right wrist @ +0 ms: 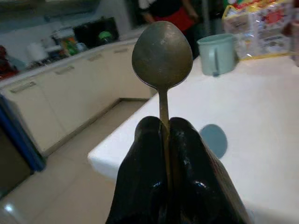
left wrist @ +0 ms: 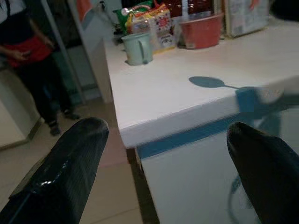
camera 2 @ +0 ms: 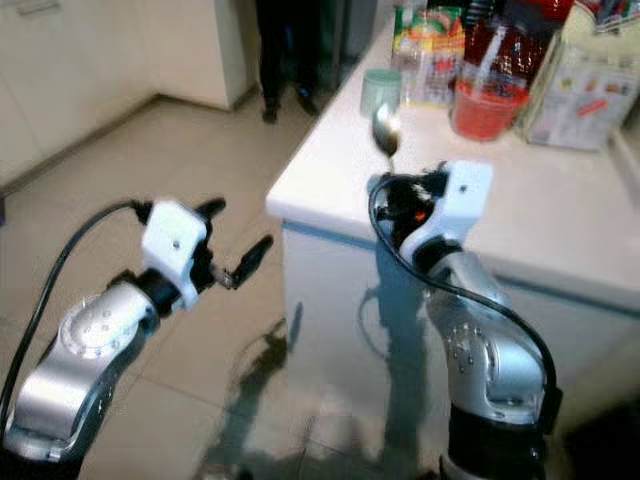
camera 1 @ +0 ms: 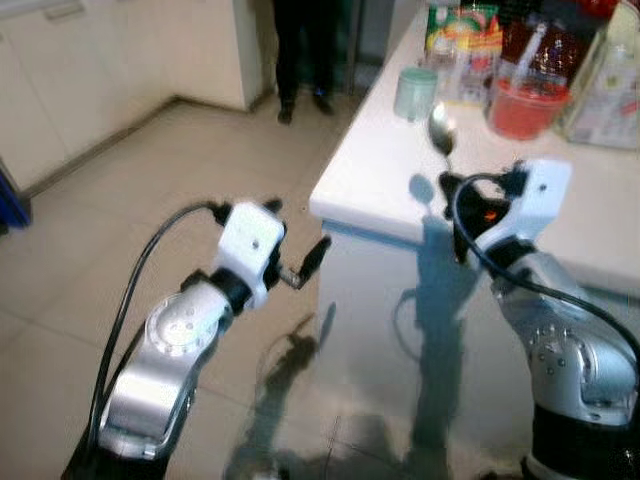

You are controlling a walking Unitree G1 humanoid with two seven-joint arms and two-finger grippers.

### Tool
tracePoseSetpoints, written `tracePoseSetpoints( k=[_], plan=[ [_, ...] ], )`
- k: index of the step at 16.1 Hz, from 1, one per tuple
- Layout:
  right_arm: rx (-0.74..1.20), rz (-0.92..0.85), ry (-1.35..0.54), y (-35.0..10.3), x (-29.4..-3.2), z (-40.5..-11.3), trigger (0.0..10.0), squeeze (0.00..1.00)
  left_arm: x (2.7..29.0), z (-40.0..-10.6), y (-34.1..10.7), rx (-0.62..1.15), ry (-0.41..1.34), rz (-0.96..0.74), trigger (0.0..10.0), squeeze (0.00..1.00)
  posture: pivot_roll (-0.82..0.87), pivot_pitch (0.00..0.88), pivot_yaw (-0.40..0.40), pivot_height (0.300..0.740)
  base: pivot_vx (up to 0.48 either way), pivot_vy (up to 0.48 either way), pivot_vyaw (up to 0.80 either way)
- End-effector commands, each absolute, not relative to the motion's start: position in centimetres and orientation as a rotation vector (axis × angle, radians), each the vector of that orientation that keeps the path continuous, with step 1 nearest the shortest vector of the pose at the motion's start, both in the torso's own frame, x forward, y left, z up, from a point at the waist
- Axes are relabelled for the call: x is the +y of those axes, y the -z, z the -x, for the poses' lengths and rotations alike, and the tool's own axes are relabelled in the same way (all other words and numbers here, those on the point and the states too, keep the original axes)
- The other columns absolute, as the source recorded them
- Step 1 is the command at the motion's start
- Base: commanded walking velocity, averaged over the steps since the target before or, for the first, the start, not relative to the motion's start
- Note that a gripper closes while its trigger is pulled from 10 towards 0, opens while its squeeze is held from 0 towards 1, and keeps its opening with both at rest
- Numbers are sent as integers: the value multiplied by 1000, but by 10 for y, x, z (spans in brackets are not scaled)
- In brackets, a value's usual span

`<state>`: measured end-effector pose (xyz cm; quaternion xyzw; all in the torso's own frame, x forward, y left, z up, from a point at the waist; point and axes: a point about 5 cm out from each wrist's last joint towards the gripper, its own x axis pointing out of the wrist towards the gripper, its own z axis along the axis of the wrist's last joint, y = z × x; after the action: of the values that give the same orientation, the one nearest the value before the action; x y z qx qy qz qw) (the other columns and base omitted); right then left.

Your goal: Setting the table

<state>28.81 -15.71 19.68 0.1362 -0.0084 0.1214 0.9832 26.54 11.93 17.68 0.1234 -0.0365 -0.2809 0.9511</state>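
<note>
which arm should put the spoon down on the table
Right. The right gripper is already shut on the spoon and is above the white table. The left gripper is open, lower, beside the table's corner.

white counter [camera 1: 380,175] | carries green mug [camera 1: 414,92], red bowl [camera 1: 525,107], snack packets [camera 1: 463,30]
</note>
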Motion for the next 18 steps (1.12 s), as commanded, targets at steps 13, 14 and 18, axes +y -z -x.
tracePoseSetpoints(
  k=[13,14,18],
  plan=[
    [31,-146,-122,-168,-170,-282,10000,0,139,-285,-166,-55,303,-188,10000,0,29,0,-28,740,0,-144,-147],
    [33,-140,-114,-168,-172,-283,10000,0,138,-286,-166,-57,300,-187,10000,0,26,0,-28,740,0,-409,0],
    [31,-116,-93,-167,-178,-285,10000,0,135,-286,-165,-57,302,-188,10000,0,24,0,-29,740,0,-408,0]
  ],
)
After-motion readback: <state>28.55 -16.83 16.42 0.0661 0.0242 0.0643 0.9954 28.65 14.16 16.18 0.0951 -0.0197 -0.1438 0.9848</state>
